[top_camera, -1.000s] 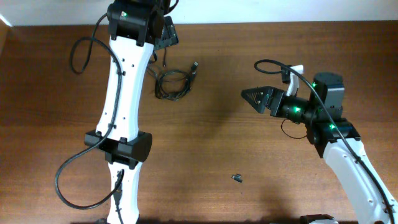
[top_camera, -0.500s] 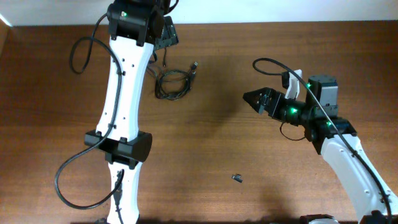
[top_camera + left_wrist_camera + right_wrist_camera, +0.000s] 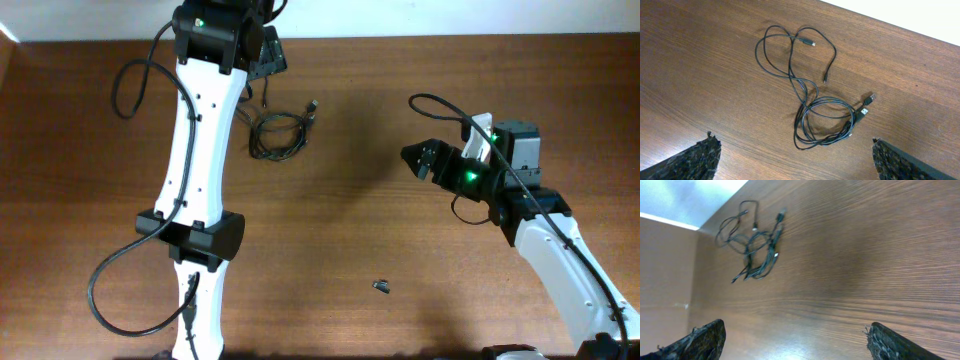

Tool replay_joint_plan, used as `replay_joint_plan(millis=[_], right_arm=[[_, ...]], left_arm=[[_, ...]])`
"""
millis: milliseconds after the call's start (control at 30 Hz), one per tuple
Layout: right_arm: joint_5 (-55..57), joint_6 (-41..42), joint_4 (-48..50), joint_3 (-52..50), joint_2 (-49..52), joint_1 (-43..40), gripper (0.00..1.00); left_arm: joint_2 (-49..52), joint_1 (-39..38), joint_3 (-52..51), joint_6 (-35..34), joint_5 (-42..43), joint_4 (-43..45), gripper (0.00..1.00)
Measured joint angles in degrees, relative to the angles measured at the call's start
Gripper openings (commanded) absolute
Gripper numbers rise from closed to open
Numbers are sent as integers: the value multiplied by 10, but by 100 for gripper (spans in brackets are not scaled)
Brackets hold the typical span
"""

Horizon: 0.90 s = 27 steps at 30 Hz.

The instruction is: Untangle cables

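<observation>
The cables (image 3: 280,132) are thin black cords in a tangled pile on the brown wooden table, at the back left of centre. In the left wrist view the cables (image 3: 812,107) lie as a coil with loose loops and plug ends. My left gripper (image 3: 795,162) is open and empty, held above the table just short of the coil. In the overhead view the left gripper (image 3: 268,55) sits behind the pile. My right gripper (image 3: 415,158) is open and empty, well to the right of the pile, pointing left. The right wrist view shows the cables (image 3: 752,242) far off and the open right gripper (image 3: 795,342).
A tiny dark stubby piece (image 3: 382,287) lies on the table near the front centre. Thick black robot cables (image 3: 130,85) loop beside the left arm. The table's back edge meets a white wall (image 3: 920,15).
My right gripper has drawn back slightly to the right and tilted. The left arm and the cables have not moved.
</observation>
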Motion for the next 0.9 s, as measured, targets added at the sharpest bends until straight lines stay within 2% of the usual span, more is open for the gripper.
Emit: replay_joint_plan(millis=[67, 333, 433, 567, 700, 900], right_arm=[[21, 1, -1, 0, 0, 0, 95], [46, 0, -24, 0, 14, 0, 98], [48, 0, -34, 0, 14, 0, 99], [48, 1, -34, 0, 14, 0, 99], [48, 0, -35, 0, 14, 0, 99], [48, 0, -35, 0, 14, 0, 99]], left_arm=[[0, 0, 0, 0, 0, 0, 99], [0, 0, 0, 0, 2, 0, 99], [0, 0, 0, 8, 42, -2, 99], [-1, -1, -32, 111, 68, -2, 99], [-3, -1, -136, 236, 78, 6, 99], [-4, -1, -328, 411, 80, 150, 99]])
